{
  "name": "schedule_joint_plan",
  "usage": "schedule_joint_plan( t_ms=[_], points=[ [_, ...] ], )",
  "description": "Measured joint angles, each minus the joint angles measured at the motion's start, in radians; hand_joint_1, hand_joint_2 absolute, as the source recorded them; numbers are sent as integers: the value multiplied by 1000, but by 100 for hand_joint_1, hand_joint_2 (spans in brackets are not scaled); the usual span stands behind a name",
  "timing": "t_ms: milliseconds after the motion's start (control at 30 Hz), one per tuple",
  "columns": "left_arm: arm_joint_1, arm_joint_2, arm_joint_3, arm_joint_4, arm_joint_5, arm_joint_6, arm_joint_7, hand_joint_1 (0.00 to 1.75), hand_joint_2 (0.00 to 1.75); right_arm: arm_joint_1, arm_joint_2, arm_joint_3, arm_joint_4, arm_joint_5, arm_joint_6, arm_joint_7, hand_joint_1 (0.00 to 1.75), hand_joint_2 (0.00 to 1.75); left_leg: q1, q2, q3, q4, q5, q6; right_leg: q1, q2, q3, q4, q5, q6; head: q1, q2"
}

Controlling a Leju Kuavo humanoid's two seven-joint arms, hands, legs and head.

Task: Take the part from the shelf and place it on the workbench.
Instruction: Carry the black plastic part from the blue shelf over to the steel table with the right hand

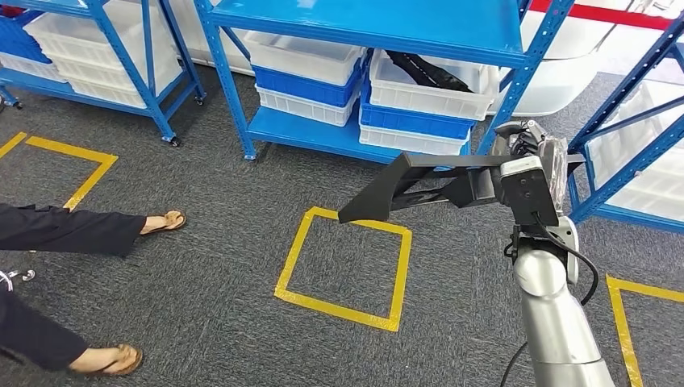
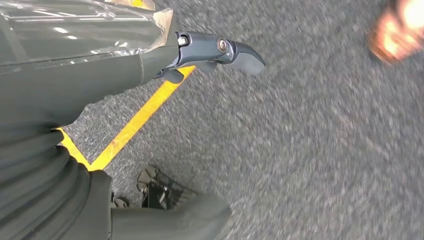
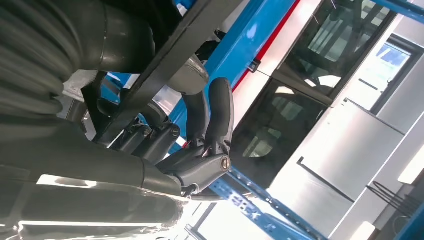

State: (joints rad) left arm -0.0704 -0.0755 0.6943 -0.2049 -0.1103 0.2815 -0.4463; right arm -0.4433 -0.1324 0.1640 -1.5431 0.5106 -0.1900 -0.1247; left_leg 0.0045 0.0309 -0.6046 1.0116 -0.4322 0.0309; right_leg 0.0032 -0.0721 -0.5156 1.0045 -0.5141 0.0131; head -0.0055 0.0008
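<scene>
My right hand (image 1: 532, 153) grips a long black angular part (image 1: 419, 184), held level above the carpet with its pointed end reaching left over a yellow tape square (image 1: 347, 266). In the right wrist view the dark fingers (image 3: 210, 115) curl around the part's black bar (image 3: 170, 60). In the left wrist view my left hand (image 2: 150, 60) hangs over the grey carpet with a dark finger (image 2: 230, 50) stretched out and nothing in it. A second black part (image 1: 423, 71) lies in a white bin on the blue shelf (image 1: 363, 24).
Blue racks with white and blue bins (image 1: 302, 81) stand ahead and to both sides. A person's legs in sandals (image 1: 165, 220) stretch in from the left. Yellow tape (image 2: 135, 120) marks the floor. Another rack post (image 1: 621, 169) stands close on the right.
</scene>
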Motion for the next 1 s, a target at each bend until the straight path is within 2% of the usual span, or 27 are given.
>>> schedule_joint_plan(
  t_ms=[33, 100, 167, 200, 233, 300, 333, 367, 400, 433, 467, 533, 600, 633, 667, 700, 733, 767, 833, 867, 933, 1000],
  points=[
    [0, 0, 3, 0, 1, 2, -1, 0, 175, -12, -3, -1, 5, 12, 0, 7, 175, 175, 2, -7, 0, -6, 5, 8, -1, 15, -13, 25, -15, 3, 1, 0],
    [-2, 2, 9, 0, 2, 8, -4, 0, 175, -33, -15, -4, 16, 36, 0, 21, 175, 175, 4, -23, -3, -13, 13, 19, -9, 53, -68, 136, -65, 3, 2, 0],
    [-1, 4, 14, 0, 1, 13, -6, 0, 175, -47, -28, -9, 31, 53, 0, 34, 175, 175, 4, -42, -8, -12, 17, 22, -16, 66, -128, 258, -101, 8, 2, 0],
    [0, 6, 16, 0, -1, 16, -6, 0, 175, -52, -33, -11, 38, 59, 0, 41, 175, 175, 5, -52, -9, -12, 19, 21, -20, 67, -139, 278, -100, 16, 2, 0],
    [1, 7, 17, 0, -6, 20, -6, 0, 175, -57, -39, -14, 43, 66, -1, 48, 175, 175, 6, -62, -10, -11, 21, 18, -24, 68, -131, 258, -82, 27, 2, 0],
    [2, 14, 19, 0, -18, 29, -5, 0, 175, -64, -56, -23, 49, 76, -1, 59, 175, 175, 9, -83, -11, -8, 25, 11, -36, 83, -73, 131, -23, 48, 3, 0],
    [2, 18, 18, 0, -24, 32, -4, 0, 175, -64, -66, -31, 49, 80, -2, 63, 175, 175, 9, -93, -14, -5, 26, 6, -38, 98, -44, 65, 0, 53, 3, 0],
    [2, 22, 18, 0, -29, 33, -2, 0, 175, -61, -77, -40, 47, 83, -2, 66, 175, 175, 9, -103, -19, -4, 28, -1, -37, 111, -25, 20, 14, 53, 4, 0],
    [3, 27, 18, -1, -32, 33, 1, 0, 175, -57, -86, -49, 43, 86, -2, 69, 175, 175, 10, -111, -24, -4, 31, -9, -34, 120, -18, 0, 19, 49, 5, 0],
    [6, 31, 18, -1, -33, 33, 3, 0, 175, -53, -92, -55, 38, 87, -2, 71, 175, 175, 11, -118, -29, -5, 36, -18, -27, 119, -18, -4, 21, 42, 4, 0],
    [9, 36, 18, -1, -34, 33, 4, 0, 175, -50, -95, -59, 34, 89, -2, 73, 175, 175, 13, -124, -33, -7, 41, -25, -29, 113, -19, -4, 25, 34, 4, 0],
    [14, 43, 18, -2, -34, 33, 5, 0, 175, -47, -97, -61, 27, 90, -2, 74, 175, 175, 14, -102, -50, 20, 22, -35, -37, 98, -19, -7, 34, 15, 1, 0],
    [13, 48, 19, -3, -34, 34, 4, 0, 175, -43, -99, -63, 21, 91, -2, 75, 175, 175, 16, -60, -96, 127, -41, -41, -40, 78, -18, -10, 39, 0, -3, 0],
    [12, 49, 19, -4, -34, 34, 3, 0, 175, -41, -100, -65, 19, 91, -2, 75, 175, 175, 18, -49, -126, 197, -74, -44, -37, 68, -19, -9, 39, -4, -4, 0],
    [12, 50, 19, -4, -32, 33, 0, 0, 175, -38, -101, -66, 17, 90, -2, 75, 175, 175, 20, -44, -150, 255, -96, -47, -34, 58, -19, -9, 39, -4, -3, 0],
    [12, 50, 20, -5, -26, 31, -7, 0, 175, -35, -101, -67, 14, 88, -1, 75, 175, 175, 22, -40, -160, 282, -102, -51, -32, 48, -19, -9, 39, -4, -3, 0],
    [12, 51, 24, -5, -16, 24, -17, 0, 175, -31, -103, -69, 9, 87, 2, 75, 175, 175, 25, -36, -151, 273, -90, -54, -32, 38, -19, -8, 39, -4, -3, 0],
    [12, 53, 29, -6, -5, 14, -30, 0, 175, -27, -105, -71, 3, 84, 5, 75, 175, 175, 28, -31, -129, 236, -69, -56, -32, 29, -19, -8, 38, -4, -3, 0],
    [11, 59, 43, -10, 13, -11, -57, 0, 175, -24, -109, -74, -9, 80, 13, 73, 175, 175, 33, -11, -66, 125, -21, -59, -33, 15, -19, -4, 36, -1, -4, 0],
    [9, 62, 48, -12, 16, -22, -69, 0, 175, -24, -111, -77, -16, 72, 17, 71, 175, 175, 32, 2, -40, 80, -12, -58, -31, 11, -20, -2, 35, 2, -4, 0],
    [4, 73, 58, -17, 17, -39, -89, 0, 175, -29, -119, -83, -30, 40, 29, 62, 175, 175, 27, 12, -13, 25, -3, -48, -24, 1, -25, 2, 31, 13, -2, 0],
    [2, 84, 65, -19, 16, -50, -94, 0, 175, -32, -127, -87, -45, 0, 38, 58, 175, 175, 18, 0, -16, 19, 0, -32, -16, -9, -25, -2, 32, 25, 1, 0]
  ],
)
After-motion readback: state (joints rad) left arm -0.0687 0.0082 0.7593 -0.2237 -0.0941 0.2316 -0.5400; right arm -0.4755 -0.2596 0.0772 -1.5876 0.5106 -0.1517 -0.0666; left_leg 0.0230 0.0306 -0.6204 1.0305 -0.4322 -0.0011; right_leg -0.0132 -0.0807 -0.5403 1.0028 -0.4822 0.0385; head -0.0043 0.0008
